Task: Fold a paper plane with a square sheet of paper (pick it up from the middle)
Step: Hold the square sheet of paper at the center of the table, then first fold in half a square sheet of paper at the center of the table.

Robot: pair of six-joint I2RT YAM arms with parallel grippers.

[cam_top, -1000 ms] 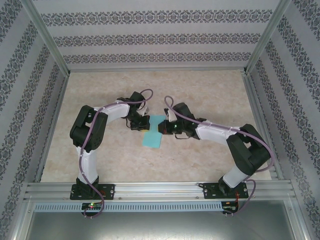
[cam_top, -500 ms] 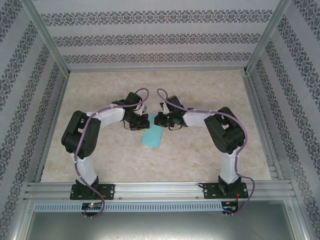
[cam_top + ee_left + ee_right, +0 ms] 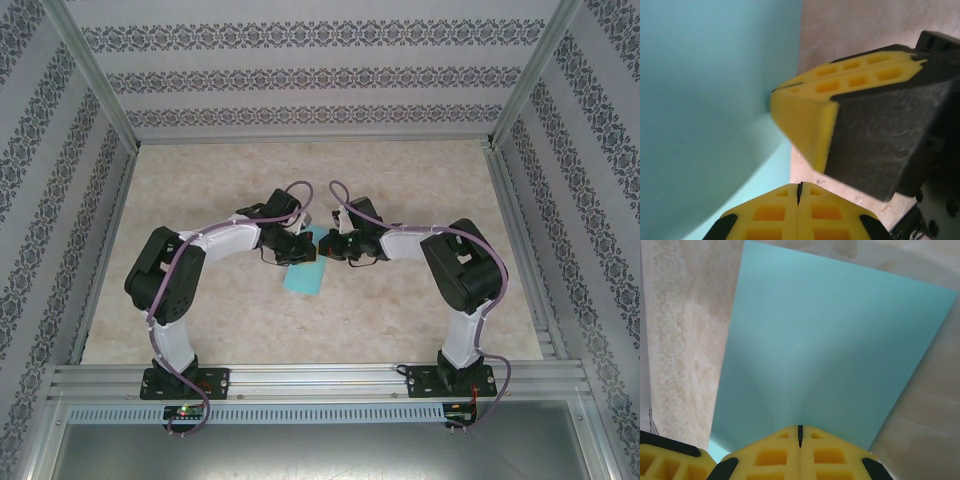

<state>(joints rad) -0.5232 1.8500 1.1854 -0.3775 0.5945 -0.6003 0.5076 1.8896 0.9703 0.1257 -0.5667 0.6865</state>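
The worktop (image 3: 400, 190) carries the turquoise square sheet of paper (image 3: 303, 274) at its middle, apparently folded oblong. The right gripper (image 3: 799, 432) is closed, pinching its right edge, the left gripper (image 3: 799, 186) closed just beside. Early creasing, I judge; next, turn a nose corner down

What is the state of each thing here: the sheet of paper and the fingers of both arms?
turquoise sheet of paper: a narrow rectangle, mostly flat on the table, one end curved up toward the fingers.
right fingers: shut, pinching the edge of the sheet.
left fingers: shut beside the sheet; whether they grip it cannot be told.
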